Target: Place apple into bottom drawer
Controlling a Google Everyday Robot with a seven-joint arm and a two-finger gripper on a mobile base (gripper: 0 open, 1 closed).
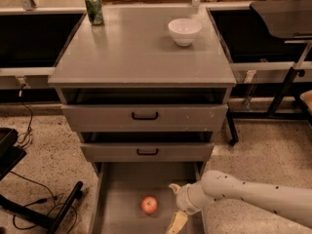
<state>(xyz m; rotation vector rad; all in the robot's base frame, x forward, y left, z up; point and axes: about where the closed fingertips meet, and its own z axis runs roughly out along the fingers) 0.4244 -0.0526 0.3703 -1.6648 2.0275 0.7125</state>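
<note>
The small round red-orange apple (149, 204) sits on the floor of the pulled-out long grey metal bottom drawer (122, 189), the robot's pale hand (172, 207) just beside it, spread wide, holding nothing.

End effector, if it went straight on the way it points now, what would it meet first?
The end effector, open, points left over the bottom drawer. The apple on the drawer floor lies first in that line, not yet touched. Height is unclear, so it might pass just above it.
</note>
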